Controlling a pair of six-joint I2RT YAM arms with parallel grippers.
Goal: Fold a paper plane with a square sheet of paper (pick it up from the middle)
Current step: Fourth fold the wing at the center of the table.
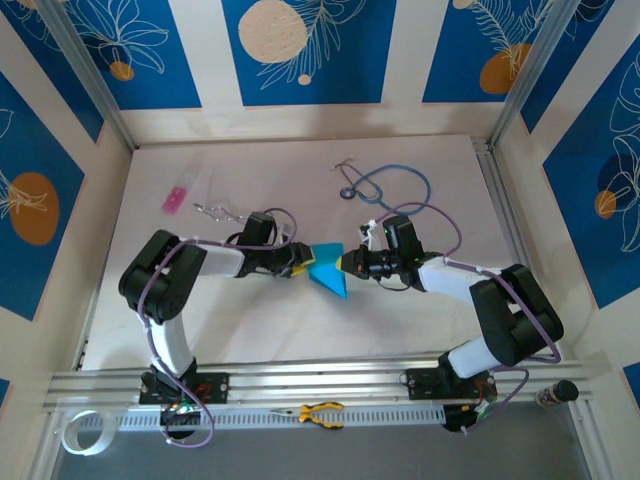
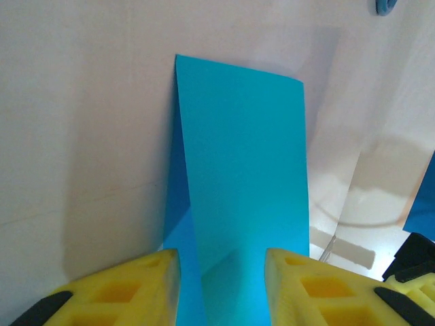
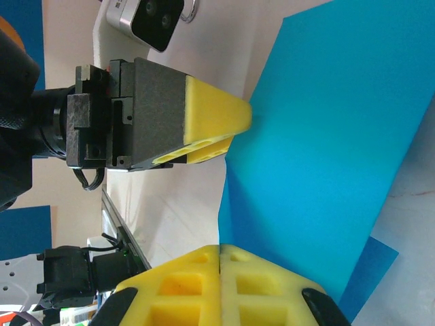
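The square sheet of paper (image 1: 328, 268) is cyan-blue, folded into an angular creased shape and held up between my two grippers at the table's middle. My left gripper (image 1: 300, 262) reaches it from the left. In the left wrist view a folded flap of the paper (image 2: 245, 170) runs through the gap of the left gripper (image 2: 221, 258), whose yellow fingers stand apart. My right gripper (image 1: 348, 263) comes from the right. Its fingers are pressed together (image 3: 219, 248), and the edge of the paper (image 3: 340, 136) runs into their seam. The left gripper's finger (image 3: 211, 115) touches the paper's far edge.
A blue-tubed stethoscope (image 1: 390, 185) lies behind the grippers at the back. A small pink rectangle (image 1: 174, 199) and a wire clip (image 1: 218, 210) lie at the back left. Yellow-handled pliers (image 1: 320, 413) rest on the front rail, a tape roll (image 1: 82, 432) at its left end.
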